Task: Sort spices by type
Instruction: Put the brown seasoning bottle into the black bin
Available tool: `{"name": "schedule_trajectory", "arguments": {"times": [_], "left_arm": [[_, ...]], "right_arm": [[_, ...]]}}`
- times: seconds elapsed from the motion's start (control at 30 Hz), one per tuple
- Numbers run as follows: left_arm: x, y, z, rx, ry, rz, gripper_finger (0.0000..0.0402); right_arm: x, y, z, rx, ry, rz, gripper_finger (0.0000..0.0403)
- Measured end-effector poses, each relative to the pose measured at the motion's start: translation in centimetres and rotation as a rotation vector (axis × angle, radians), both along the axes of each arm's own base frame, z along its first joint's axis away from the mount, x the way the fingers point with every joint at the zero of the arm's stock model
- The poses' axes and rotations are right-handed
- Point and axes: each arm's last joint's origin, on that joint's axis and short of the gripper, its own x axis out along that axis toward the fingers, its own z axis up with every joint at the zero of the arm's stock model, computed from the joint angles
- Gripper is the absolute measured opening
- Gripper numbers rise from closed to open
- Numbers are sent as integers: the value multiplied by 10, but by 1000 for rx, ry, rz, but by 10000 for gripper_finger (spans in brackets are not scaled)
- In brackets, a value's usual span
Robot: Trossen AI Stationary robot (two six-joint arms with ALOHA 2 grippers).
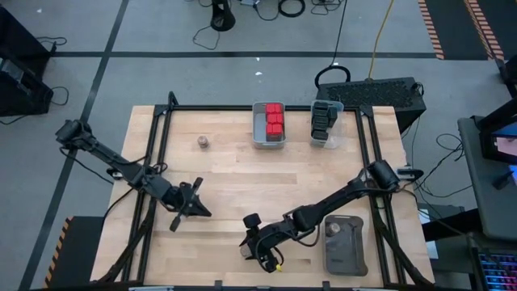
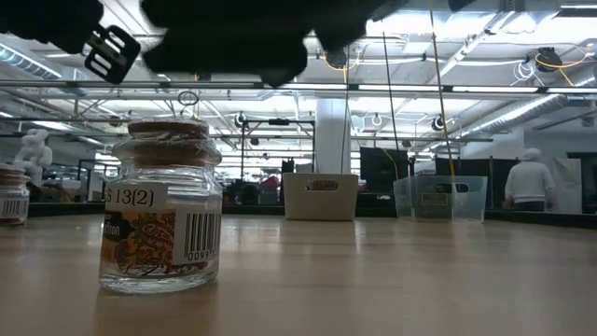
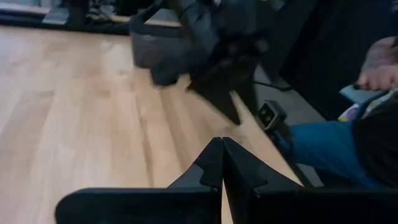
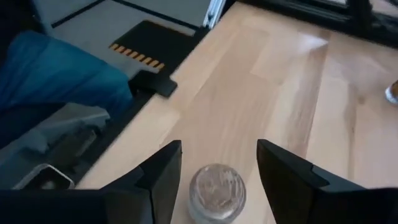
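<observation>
A round glass jar with a tan cork top (image 2: 163,210) stands upright on the table near its near edge. My right gripper (image 4: 219,163) is open and hovers just above the jar (image 4: 216,185), one finger on either side, touching nothing. In the high view this gripper (image 1: 258,245) partly hides the jar. My left gripper (image 3: 222,149) is shut and empty, over the table's left half (image 1: 191,207). A second jar (image 1: 203,142) stands alone toward the far left. Red-capped containers (image 1: 273,121) fill a grey bin. Black ones (image 1: 323,120) sit in a clear bin.
A flat dark grey tray (image 1: 349,257) lies at the near right corner with a jar (image 1: 332,230) on it. The two bins (image 2: 321,196) (image 2: 440,198) stand at the far edge. A person in blue trousers (image 3: 323,149) sits beyond the near edge. Bare wood spans the middle.
</observation>
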Motion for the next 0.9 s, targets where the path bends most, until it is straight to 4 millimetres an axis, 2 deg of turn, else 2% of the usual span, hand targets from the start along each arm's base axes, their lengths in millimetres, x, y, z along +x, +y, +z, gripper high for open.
{"name": "schedule_trajectory", "arguments": {"times": [0.23, 0.6, 0.77, 0.9], "left_arm": [[0, -2, 3, 13, -38, 2, 9], [0, -1, 2, 19, -38, 6, 9], [0, -1, 2, 20, -37, 6, 9], [0, -1, 2, 24, -32, 5, 9]], "right_arm": [[5, 1, -17, -14, 0, 7, 192], [6, 1, -19, -16, -1, 7, 192], [7, 1, -30, -30, 12, 9, 192], [8, 1, -30, -30, 5, 5, 192]]}}
